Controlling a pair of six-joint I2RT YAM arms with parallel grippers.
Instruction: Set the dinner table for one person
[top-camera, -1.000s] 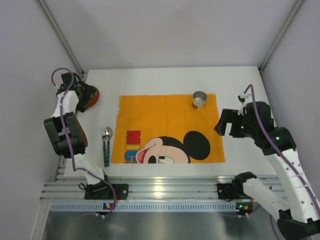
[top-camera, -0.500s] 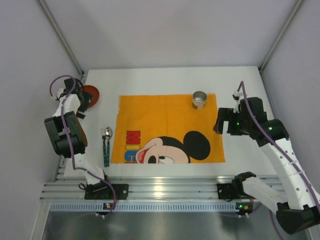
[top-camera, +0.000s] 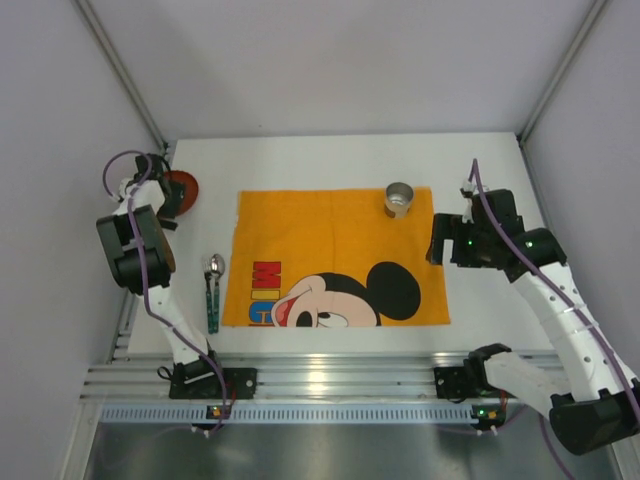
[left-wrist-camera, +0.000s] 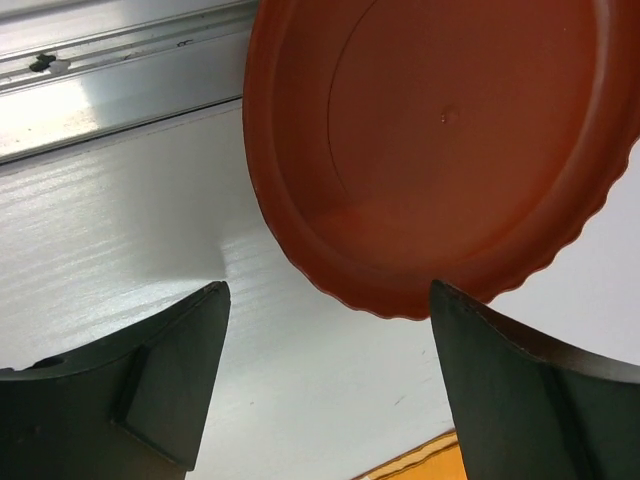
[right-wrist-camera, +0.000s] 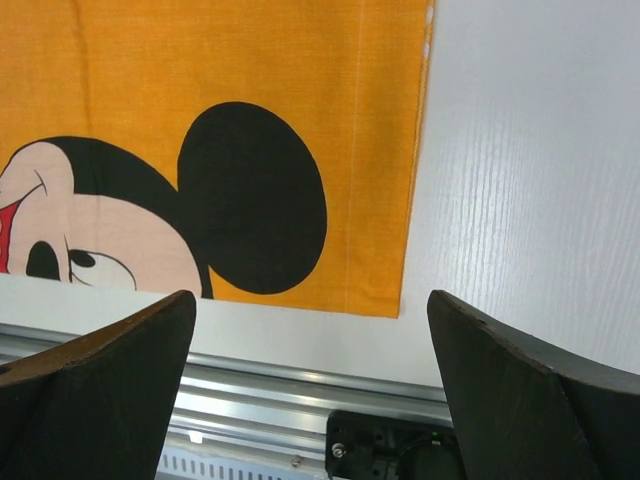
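The white dinner table (top-camera: 330, 160) carries an orange cloth (top-camera: 335, 255) printed with a cartoon mouse. A red plate (top-camera: 183, 188) sits at the table's far left edge. In the left wrist view the red plate (left-wrist-camera: 440, 140) fills the top, just beyond my fingertips. My left gripper (top-camera: 163, 203) is open and empty beside the plate, with bare table between its fingers (left-wrist-camera: 330, 385). My right gripper (top-camera: 438, 240) is open and empty above the cloth's right edge (right-wrist-camera: 415, 180).
A metal cup (top-camera: 399, 198) stands on the cloth's far right corner. A spoon and fork (top-camera: 213, 290) lie left of the cloth. A ribbed aluminium rail (top-camera: 330, 382) runs along the near edge, and it also shows in the right wrist view (right-wrist-camera: 260, 395). Walls close in left and right.
My left gripper has come down beside the red plate. My right gripper has come down slightly.
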